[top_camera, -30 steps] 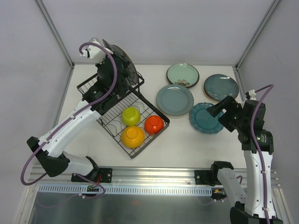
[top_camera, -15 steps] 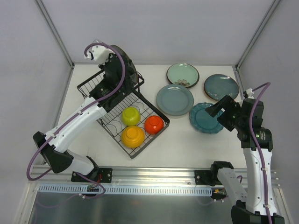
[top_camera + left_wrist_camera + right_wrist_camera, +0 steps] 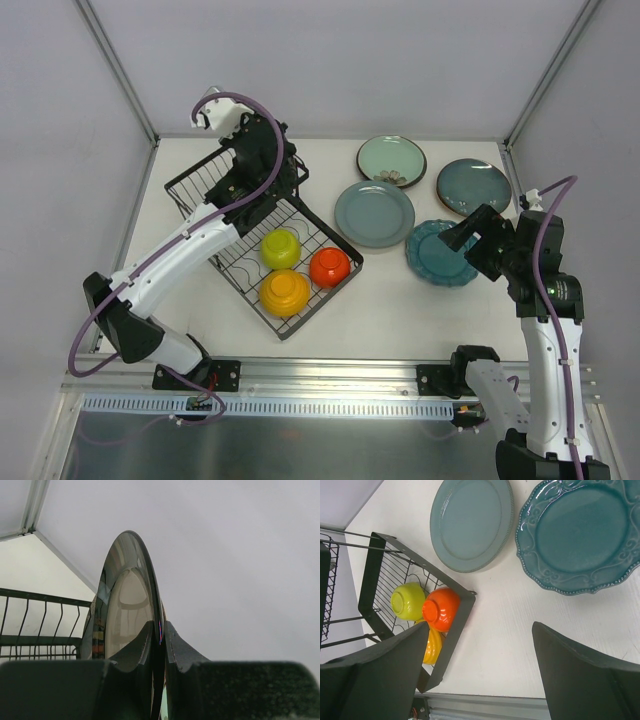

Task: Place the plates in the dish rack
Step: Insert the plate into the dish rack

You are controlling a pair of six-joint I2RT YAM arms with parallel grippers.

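Left gripper (image 3: 160,630): clamped on rim of dark glossy round ceramic plate (image 3: 125,605), upright on edge over black wire dish rack (image 3: 30,620) | Right gripper (image 3: 481,630): wide apart, empty, above table just beside scalloped teal glazed plate (image 3: 580,535)

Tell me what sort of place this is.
Probably a robot test cell in a lab, not a kitchen: a white table walled by plain panels on metal posts, two arms bolted to a rail, with plates and a dish rack laid out.
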